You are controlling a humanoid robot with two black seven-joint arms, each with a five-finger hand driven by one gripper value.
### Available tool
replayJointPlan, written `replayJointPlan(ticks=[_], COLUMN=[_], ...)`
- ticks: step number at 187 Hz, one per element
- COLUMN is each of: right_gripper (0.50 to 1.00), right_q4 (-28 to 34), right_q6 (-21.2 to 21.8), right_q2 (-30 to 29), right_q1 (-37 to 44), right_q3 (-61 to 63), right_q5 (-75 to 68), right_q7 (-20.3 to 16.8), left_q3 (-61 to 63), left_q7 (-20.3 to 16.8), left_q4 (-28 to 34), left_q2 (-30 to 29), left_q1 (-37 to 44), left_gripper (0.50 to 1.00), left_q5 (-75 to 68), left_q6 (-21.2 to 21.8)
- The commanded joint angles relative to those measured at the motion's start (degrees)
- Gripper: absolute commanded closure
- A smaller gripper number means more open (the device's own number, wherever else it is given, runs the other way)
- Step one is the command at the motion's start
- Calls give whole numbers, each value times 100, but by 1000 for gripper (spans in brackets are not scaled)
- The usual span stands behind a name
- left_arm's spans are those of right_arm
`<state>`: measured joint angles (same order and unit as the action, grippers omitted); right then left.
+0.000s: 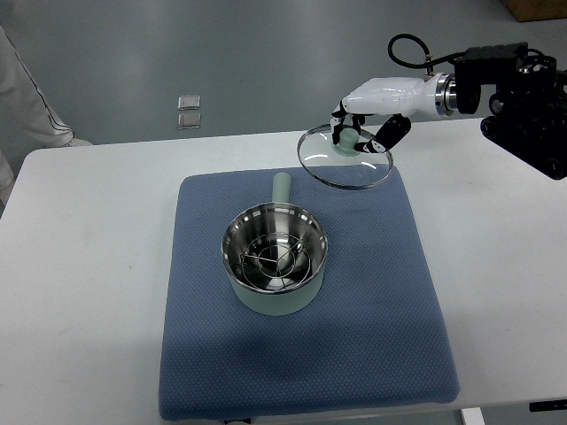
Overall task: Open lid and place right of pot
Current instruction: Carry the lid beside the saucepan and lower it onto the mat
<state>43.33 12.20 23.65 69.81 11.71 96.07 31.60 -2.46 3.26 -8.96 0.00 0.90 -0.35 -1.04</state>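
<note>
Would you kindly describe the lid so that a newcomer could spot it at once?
Start at the blue mat covering the white table, where an open pale green pot sits. Above the mat's far right corner, the right hand holds the lid by its knob. It is the only clear glass disc with a metal rim.

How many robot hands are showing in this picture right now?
1. The white right hand comes in from the right edge, gripping the round glass lid by its knob. The left hand is out of view.
</note>
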Motion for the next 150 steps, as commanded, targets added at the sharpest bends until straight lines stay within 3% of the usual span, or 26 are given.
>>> replayJointPlan(ticks=[1, 150], right_gripper=[1000, 1000], right_q4=[-123, -817], right_q6=[-147, -938], right_q2=[-27, -238], right_q1=[-204, -1145], right_q3=[-2, -143], right_q5=[0, 17], right_q7=[4, -49], left_q3=[0, 0], left_q7=[-1, -1], left_q4=[0, 0], left_q2=[0, 0], left_q1=[-2, 6], left_gripper=[500, 500], left_q5=[0, 0], left_q6=[-1, -1])
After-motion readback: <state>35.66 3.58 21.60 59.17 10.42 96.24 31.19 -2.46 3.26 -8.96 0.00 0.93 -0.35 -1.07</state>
